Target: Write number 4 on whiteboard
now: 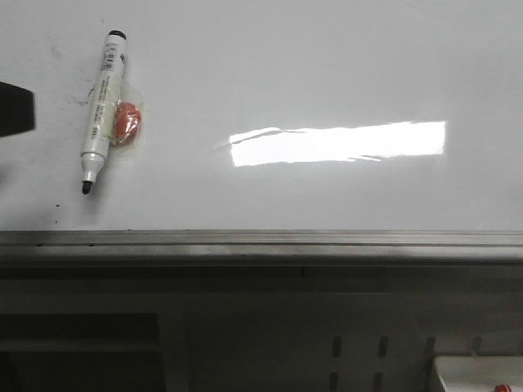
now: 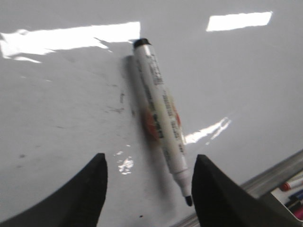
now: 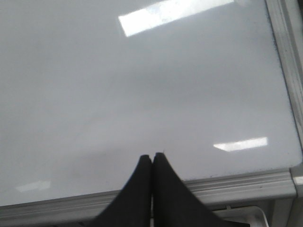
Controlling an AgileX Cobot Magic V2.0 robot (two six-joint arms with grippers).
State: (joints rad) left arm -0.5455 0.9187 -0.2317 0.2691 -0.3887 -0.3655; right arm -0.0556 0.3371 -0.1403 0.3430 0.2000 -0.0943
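The whiteboard (image 1: pixel 327 73) fills the front view, glossy white with a grey metal rail (image 1: pixel 261 242) along its near edge. An uncapped white marker (image 1: pixel 101 110) lies on it at the left, its black tip toward the rail, on an orange piece in clear wrap (image 1: pixel 127 121). No number 4 shows on the board, only faint smudges. My left gripper (image 2: pixel 149 163) is open just above the board, its fingers still short of the marker; its dark body (image 1: pixel 15 109) shows at the left edge. My right gripper (image 3: pixel 152 157) is shut and empty over the rail (image 3: pixel 236 187).
A bright rectangular light reflection (image 1: pixel 339 143) lies mid-board. Below the rail stands a dark frame with slots (image 1: pixel 359 347). A white tray corner (image 1: pixel 478 374) with something red is at the lower right. Coloured markers (image 2: pixel 293 194) lie beyond the rail in the left wrist view.
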